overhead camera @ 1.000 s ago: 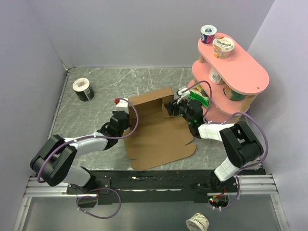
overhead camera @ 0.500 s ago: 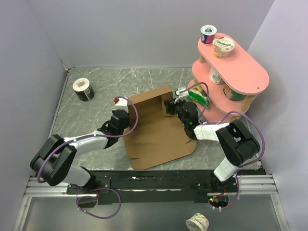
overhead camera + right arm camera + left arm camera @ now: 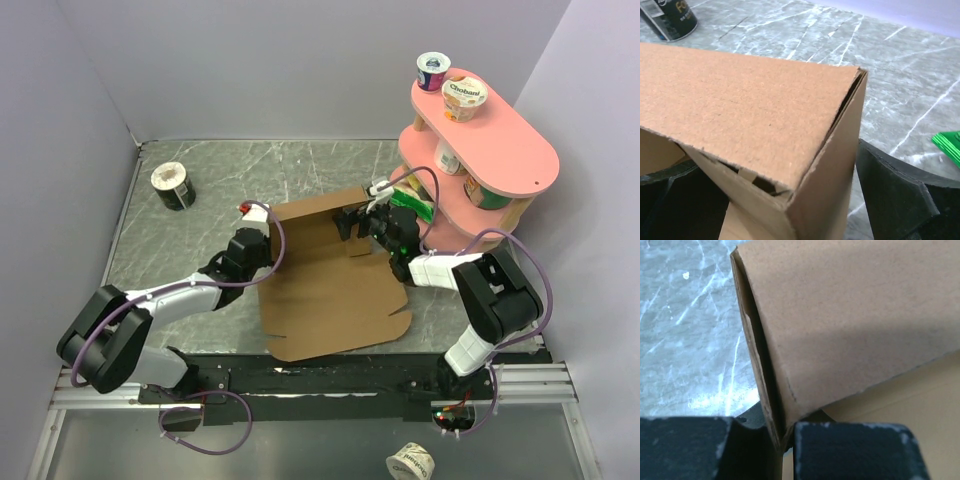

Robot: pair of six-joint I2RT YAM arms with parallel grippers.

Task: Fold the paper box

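Paper box (image 3: 330,295) unprinted; left end effector (image 3: 265,243) clamped on its wall; right end effector (image 3: 362,222) apart; cup (image 3: 465,98) reads Chobani.

Left arm (image 3: 175,292) reaches long and low from the near left toward the middle; left tool (image 3: 260,230) is pinched on the left wall of the box (image 3: 330,295). Right arm (image 3: 490,290) bends sharply, elbow right, forearm running left; right tool (image 3: 357,222) gapes wide, a finger on either side of the box's far right corner.
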